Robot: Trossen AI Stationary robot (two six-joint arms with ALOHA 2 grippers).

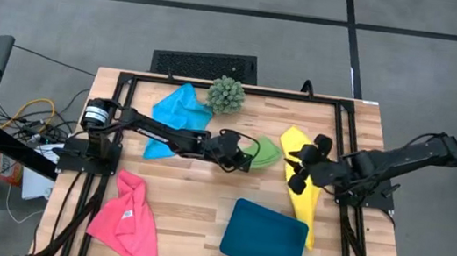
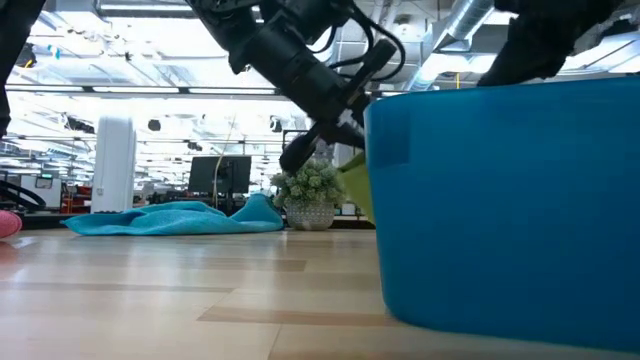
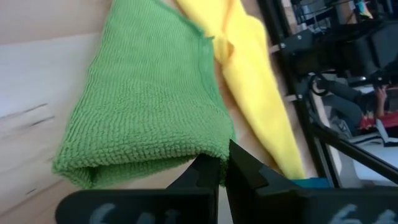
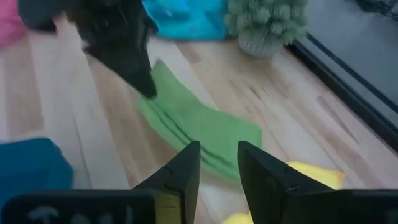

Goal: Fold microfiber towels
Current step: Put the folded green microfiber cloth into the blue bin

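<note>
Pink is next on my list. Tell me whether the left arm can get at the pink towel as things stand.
Probably yes. The pink towel lies uncovered on the left arm's side of the table, nothing on it. But the left gripper is shut on the green towel mid-table and would have to release that first.

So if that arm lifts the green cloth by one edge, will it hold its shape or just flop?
Probably flop. The green towel lies folded over on itself with soft, rounded edges, so the free part would likely droop from the shut left gripper at its edge. Its looped weave suggests it is light and not slippery. The yellow towel beside it lies similarly limp.
</note>
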